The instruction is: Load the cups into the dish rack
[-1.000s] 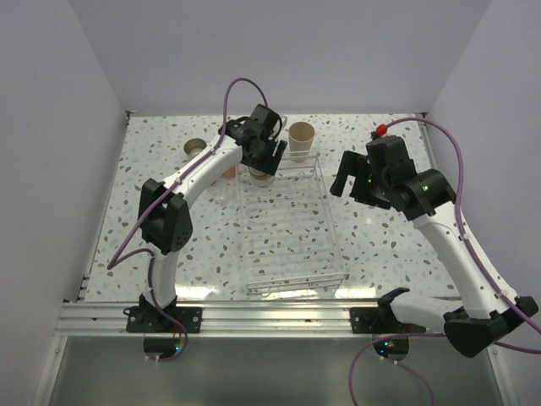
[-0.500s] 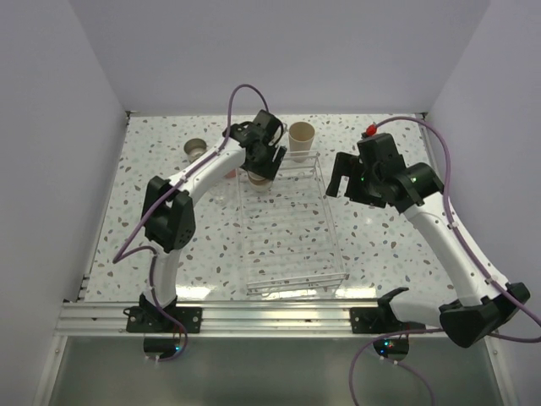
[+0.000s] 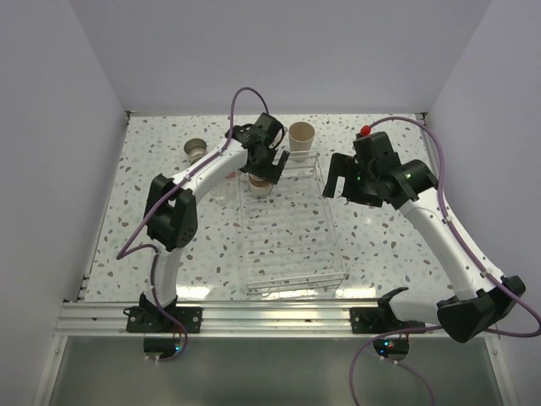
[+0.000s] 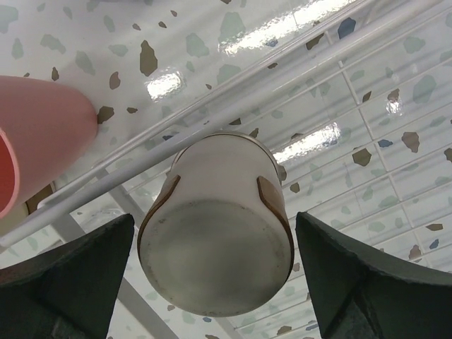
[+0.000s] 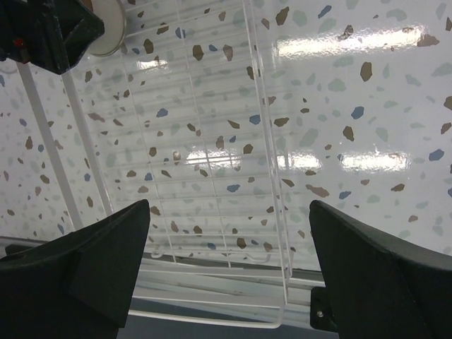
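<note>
A brown-grey cup with a cream base (image 4: 215, 240) stands upside down in the far left corner of the dish rack (image 3: 292, 271); it also shows in the top view (image 3: 260, 183). My left gripper (image 4: 215, 279) is open around it, with a finger close on each side. In the top view my left gripper (image 3: 269, 159) hangs just above that cup. A coral-red cup (image 4: 35, 134) stands just outside the rack's left wall. My right gripper (image 3: 338, 176) is open and empty over the rack's right edge (image 5: 265, 141).
A beige cup (image 3: 301, 135) stands upright behind the rack's far end. A brown-grey cup (image 3: 195, 149) sits on the table at the far left. The table's metal front rail (image 3: 270, 320) runs along the near edge.
My right gripper has moved slightly left, toward the rack's right side. My left gripper has shifted slightly over the upside-down cup in the rack corner.
</note>
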### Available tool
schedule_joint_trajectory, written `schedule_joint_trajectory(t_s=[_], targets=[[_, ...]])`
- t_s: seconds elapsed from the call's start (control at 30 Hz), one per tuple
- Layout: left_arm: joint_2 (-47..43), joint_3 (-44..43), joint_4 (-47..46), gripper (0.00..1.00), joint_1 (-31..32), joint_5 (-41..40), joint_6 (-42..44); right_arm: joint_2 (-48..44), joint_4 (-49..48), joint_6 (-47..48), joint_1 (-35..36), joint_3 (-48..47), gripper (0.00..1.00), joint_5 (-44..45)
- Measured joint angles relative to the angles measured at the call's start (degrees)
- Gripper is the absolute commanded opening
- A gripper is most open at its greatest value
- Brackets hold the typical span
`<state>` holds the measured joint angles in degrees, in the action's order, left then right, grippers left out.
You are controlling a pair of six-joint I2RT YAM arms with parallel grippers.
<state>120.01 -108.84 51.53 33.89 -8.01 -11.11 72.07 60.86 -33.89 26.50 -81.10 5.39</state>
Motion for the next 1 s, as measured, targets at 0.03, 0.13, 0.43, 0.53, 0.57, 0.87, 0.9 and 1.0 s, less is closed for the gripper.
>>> schedule_joint_trajectory(t_s=[0.03,0.13,0.43,0.53,0.57,0.87,0.9,1.0], targets=[[0.0,0.0,0.0,1.0,0.0,-0.2,-0.1,0.0,0.0,0.1,0.0,0.0,0.98,-0.2],[0.0,-0.1,0.1,1.0,0.0,-0.6,-0.2,0.0,0.0,0.3,0.0,0.0,0.98,-0.5],[-4.1,-5.6,1.7,1.0,0.0,-12.5,-3.9,0.1,0.0,0.9,0.0,-0.2,0.98,-0.6],[-16.2,4.4,-5.8,1.0,0.0,-23.1,-6.6,0.0,-0.1,1.5,0.0,-1.5,0.98,-1.0],[-22.0,9.7,-7.8,1.0,-0.2,-26.2,-7.8,-0.2,-0.5,1.7,0.0,-1.9,0.98,-1.4],[-48.4,36.9,-18.6,1.0,-20.5,-16.7,-17.0,-8.7,-6.8,1.3,0.1,0.6,0.98,-5.1],[-47.1,38.1,-18.6,1.0,-21.5,-15.0,-17.2,-10.3,-7.4,1.0,0.1,1.7,0.98,-5.0],[-42.1,41.6,-18.6,0.96,-21.7,-9.6,-17.4,-14.0,-7.7,0.2,0.1,3.8,0.98,-4.9]])
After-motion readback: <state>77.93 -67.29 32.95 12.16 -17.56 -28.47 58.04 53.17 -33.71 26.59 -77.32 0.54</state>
